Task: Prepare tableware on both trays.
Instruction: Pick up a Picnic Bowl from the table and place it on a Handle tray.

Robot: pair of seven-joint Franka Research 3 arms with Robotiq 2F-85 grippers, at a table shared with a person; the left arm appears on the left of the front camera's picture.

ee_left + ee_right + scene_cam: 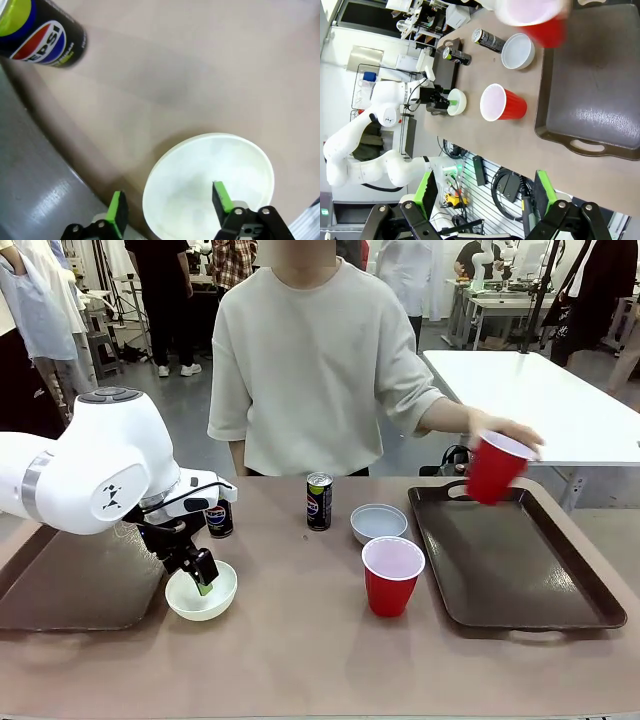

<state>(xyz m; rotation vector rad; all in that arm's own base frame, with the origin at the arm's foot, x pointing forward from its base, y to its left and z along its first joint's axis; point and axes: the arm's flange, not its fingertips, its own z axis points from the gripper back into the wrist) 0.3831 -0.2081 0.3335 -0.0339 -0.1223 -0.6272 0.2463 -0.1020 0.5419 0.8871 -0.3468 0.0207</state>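
My left gripper (201, 576) stands open over a white bowl (202, 598) near the front left. In the left wrist view its two fingers straddle the rim of that bowl (210, 170), one green pad (223, 197) inside and the other outside, neither pressing on it. A Pepsi can (219, 519) stands just behind. A second can (319, 501), another bowl (379, 523) and a red cup (392, 576) stand mid-table. The person's hand holds a tilted red cup (497, 467) over the right tray (520, 570). The left tray (70, 585) lies under my left arm. My right gripper (485, 192) hangs open high above the table.
The person stands at the far side, one arm stretched toward the right tray. A white table (560, 405) stands behind at the right. Bare tabletop (300, 640) lies along the near edge.
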